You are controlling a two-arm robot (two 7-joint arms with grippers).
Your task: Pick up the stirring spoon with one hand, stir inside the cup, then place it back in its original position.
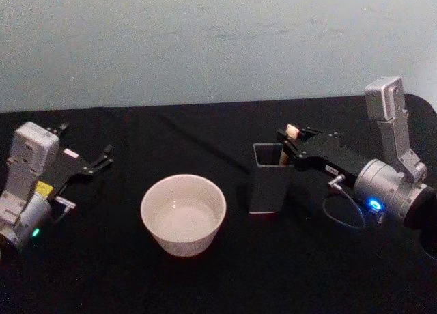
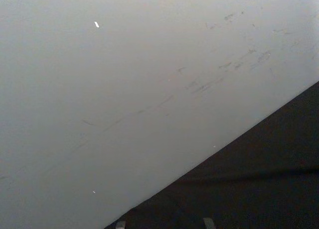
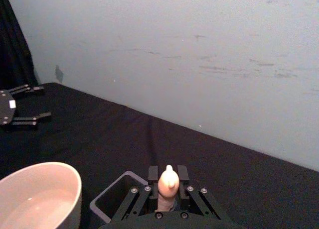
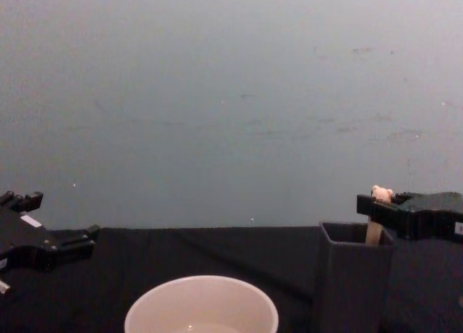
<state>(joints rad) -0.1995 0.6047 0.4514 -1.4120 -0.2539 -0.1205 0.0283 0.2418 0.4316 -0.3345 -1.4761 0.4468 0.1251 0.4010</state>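
The stirring spoon [image 1: 292, 131] stands upright in the dark grey square holder [image 1: 268, 184], the original position, right of centre. Its bear-head top [image 4: 377, 194] pokes above my right gripper [image 1: 288, 142], which is shut on the beige handle [image 3: 168, 181] just over the holder's far right corner. The spoon's bowl is hidden inside the holder [image 4: 351, 282]. The cream cup [image 1: 183, 215] sits left of the holder, a small gap between them, with nothing to be seen inside. My left gripper [image 1: 85, 142] rests open at the far left, well away from the cup.
A black cloth [image 1: 205, 287] covers the table, and a pale blue-grey wall [image 1: 218, 41] rises close behind its back edge. The table's rounded right corner [image 1: 427, 106] lies behind my right arm.
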